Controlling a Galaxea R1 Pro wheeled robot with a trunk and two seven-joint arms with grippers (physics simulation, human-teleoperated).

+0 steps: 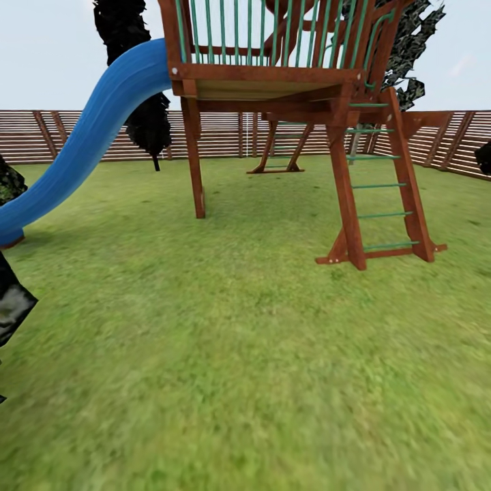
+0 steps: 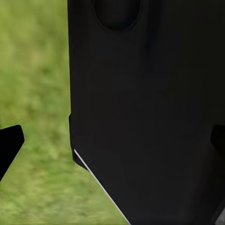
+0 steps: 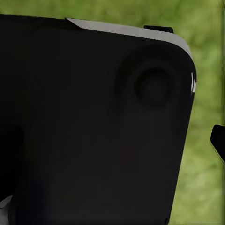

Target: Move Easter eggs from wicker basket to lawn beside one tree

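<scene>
Green grass pretty much everywhere here: the lawn [image 1: 245, 368] stretches out ahead in the head view, blurry and short, running back to the brown slat fence [image 1: 88, 133] that closes off the garden. Standing on the grass is a reddish-brown wooden playset [image 1: 273, 82] with green railing bars, a ladder with green rungs [image 1: 382, 198] on its right side and a big blue slide [image 1: 82, 143] curving down off its left. Behind the slide there's a thin dark tree [image 1: 146, 116], and more dark blocky foliage pokes out behind the playset's top right corner. Some dark leafy bits also sit at the left edge of the head view. In the left wrist view a big black body panel [image 2: 150, 117] sits right in front of the camera, with grass beside it; a black fingertip [image 2: 9, 147] shows at one edge and another sliver at the opposite edge, so the left gripper's jaws look spread wide with nothing between them but that panel. Right wrist view is similar: a black panel with a pale edge [image 3: 93, 126] up close, one dark fingertip [image 3: 218, 140] at the side over grass, and I can't tell how that gripper's jaws stand.
</scene>
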